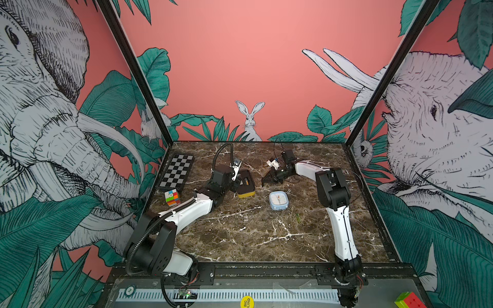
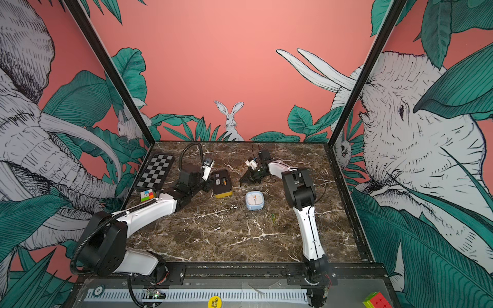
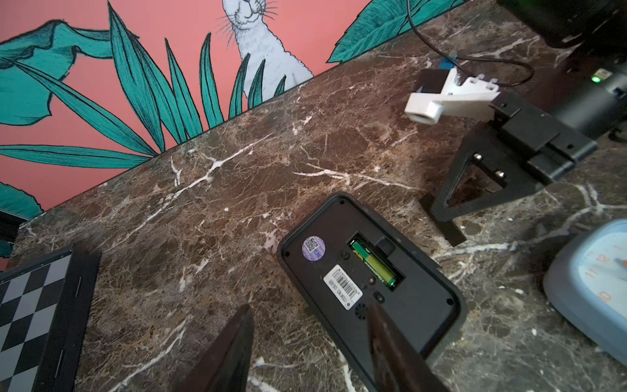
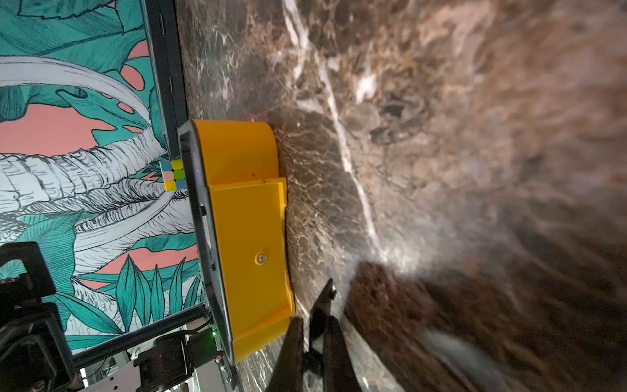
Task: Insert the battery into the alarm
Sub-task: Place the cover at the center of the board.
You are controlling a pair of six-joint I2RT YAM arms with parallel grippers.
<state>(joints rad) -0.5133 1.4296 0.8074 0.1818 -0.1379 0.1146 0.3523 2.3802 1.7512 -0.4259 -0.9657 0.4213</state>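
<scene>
You see the battery sunk in the alarm; left gripper gapes, hiding its corner; right gripper pinches some unclear black piece.

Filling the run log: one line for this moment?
battery in alarm bay | left gripper open, empty, by alarm | right gripper shut on thin black piece

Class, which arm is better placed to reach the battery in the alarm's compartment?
Probably left: the left gripper hovers, jaws open, over the alarm, near the battery; the right gripper is shut, beside it.
</scene>
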